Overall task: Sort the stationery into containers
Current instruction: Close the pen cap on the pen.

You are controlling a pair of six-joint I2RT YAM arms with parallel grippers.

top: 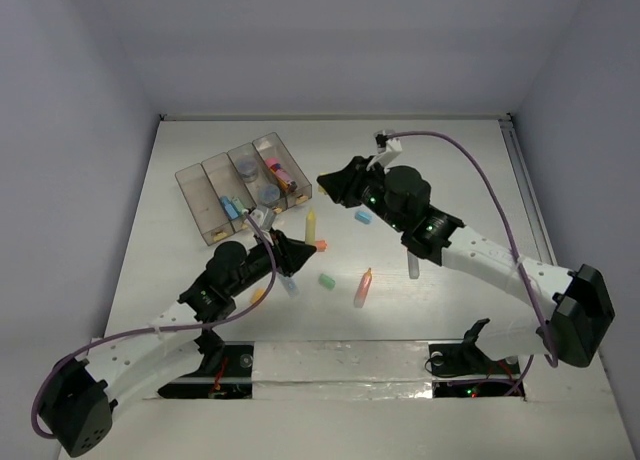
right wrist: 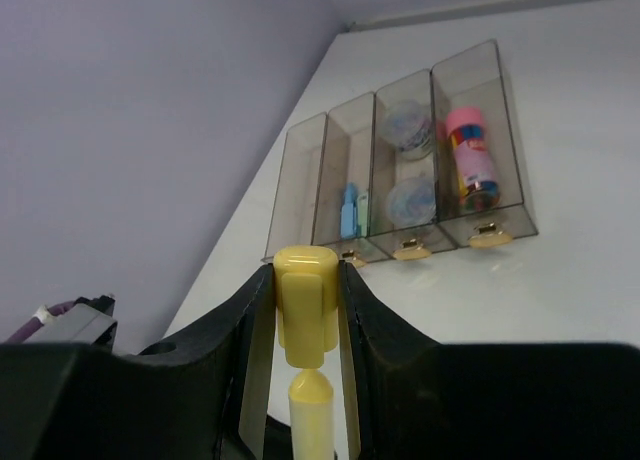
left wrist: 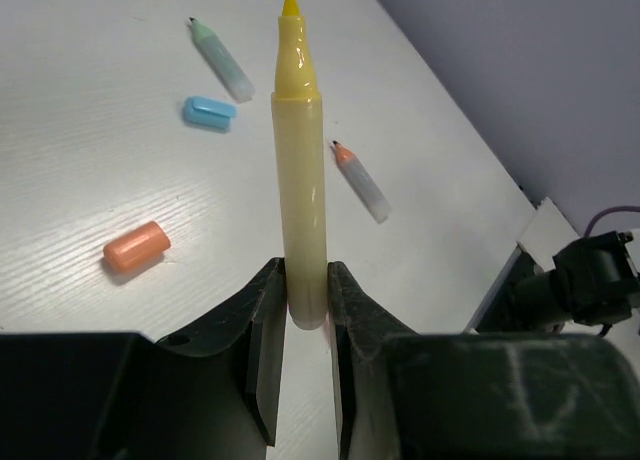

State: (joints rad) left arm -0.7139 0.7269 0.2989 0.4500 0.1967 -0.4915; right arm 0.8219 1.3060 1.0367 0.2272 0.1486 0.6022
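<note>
My left gripper (left wrist: pixel 305 280) (top: pixel 296 252) is shut on the lower end of an uncapped yellow marker (left wrist: pixel 300 160) (top: pixel 310 223), which points away from it towards the right arm. My right gripper (right wrist: pixel 305 280) (top: pixel 326 184) is shut on the yellow cap (right wrist: pixel 305 300). The marker's tip (right wrist: pixel 311 390) sits just below the cap with a small gap. The smoky clear tray (right wrist: pixel 300 170) (top: pixel 196 193) lies at the back left. It holds a pink-capped bottle (right wrist: pixel 468 155), two round pots (right wrist: pixel 408 128) and blue pieces (right wrist: pixel 348 212).
Loose on the table lie a green marker (left wrist: pixel 222 58), a blue cap (left wrist: pixel 209 112), an orange marker (left wrist: pixel 360 180) (top: pixel 362 288), an orange cap (left wrist: pixel 136 247) and a green cap (top: pixel 326 279). The tray's leftmost compartment (right wrist: pixel 292 195) looks empty.
</note>
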